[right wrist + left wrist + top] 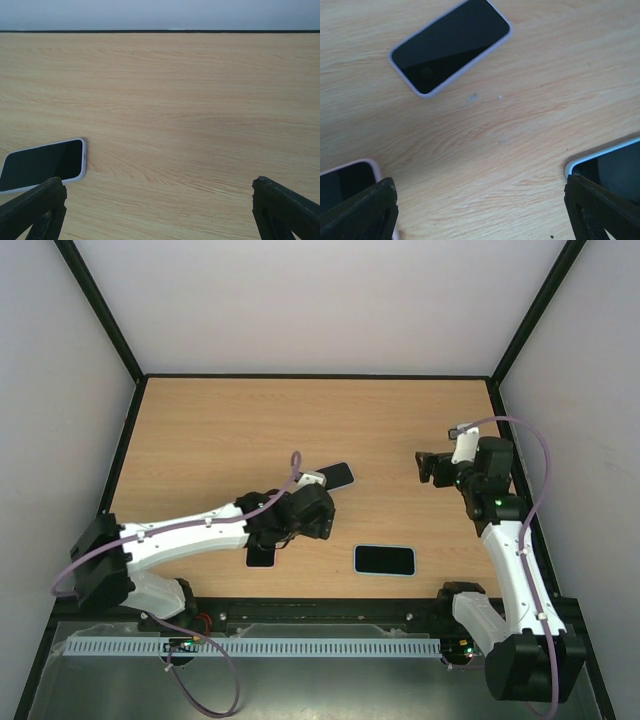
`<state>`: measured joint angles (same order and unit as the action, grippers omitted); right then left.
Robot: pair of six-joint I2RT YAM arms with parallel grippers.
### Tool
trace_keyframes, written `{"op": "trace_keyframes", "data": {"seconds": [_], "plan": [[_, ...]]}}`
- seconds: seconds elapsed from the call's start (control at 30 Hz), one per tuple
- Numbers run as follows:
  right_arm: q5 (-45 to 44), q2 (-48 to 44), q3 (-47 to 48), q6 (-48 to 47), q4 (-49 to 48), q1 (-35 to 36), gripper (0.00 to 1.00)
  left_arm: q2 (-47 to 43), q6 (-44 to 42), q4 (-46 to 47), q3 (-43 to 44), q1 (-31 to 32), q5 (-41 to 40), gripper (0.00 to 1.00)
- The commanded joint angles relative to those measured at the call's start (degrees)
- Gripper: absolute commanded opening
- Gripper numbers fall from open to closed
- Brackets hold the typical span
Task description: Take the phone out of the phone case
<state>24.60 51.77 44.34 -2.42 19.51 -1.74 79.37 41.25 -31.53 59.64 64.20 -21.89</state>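
The left claw (pixel 479 182) and right claw (pixel 157 182) are wide open, holding nothing. It looks like the reaching step. Next, I think, one claw must close on the blue-cased phone (pixel 450 46).

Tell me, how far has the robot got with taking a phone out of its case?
Done: nothing yet. The lilac-cased phone, pink-cased phone and blue-cased phone all lie in their cases on the table. In hand: the left gripper hovers open among them, holding nothing; the right gripper is open too, off to the side. Still to do: grip a phone and work its case off.
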Motion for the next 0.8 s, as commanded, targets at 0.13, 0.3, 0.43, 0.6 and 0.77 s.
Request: {"op": "trace_keyframes", "data": {"seconds": [0.13, 0.3, 0.43, 0.6, 0.77], "plan": [[0.8, -1.8, -1.6, -1.1, 1.7, 0.5, 0.98, 12.3, -8.7, 9.4, 4.0, -0.8, 15.0, 0.95], [2.9, -1.2, -1.7, -2.1, 2.4, 0.6, 0.98, 19.5, -10.2, 8.0, 9.5, 3.1, 17.7, 0.86], [2.3, 1.0, -1.8, -2.8, 2.8, 0.6, 0.98, 21.0, -11.6, 11.5, 9.8, 7.1, 21.1, 0.44], [2.9, 1.3, -1.5, -2.1, 3.0, 0.6, 0.98, 24.7, -10.6, 12.6, 10.7, 10.2, 24.1, 0.07], [2.5, -0.9, -2.6, -2.0, 1.8, 0.6, 0.97, 27.5, -9.6, 14.0, 11.1, 12.3, 26.8, 0.04]]}}
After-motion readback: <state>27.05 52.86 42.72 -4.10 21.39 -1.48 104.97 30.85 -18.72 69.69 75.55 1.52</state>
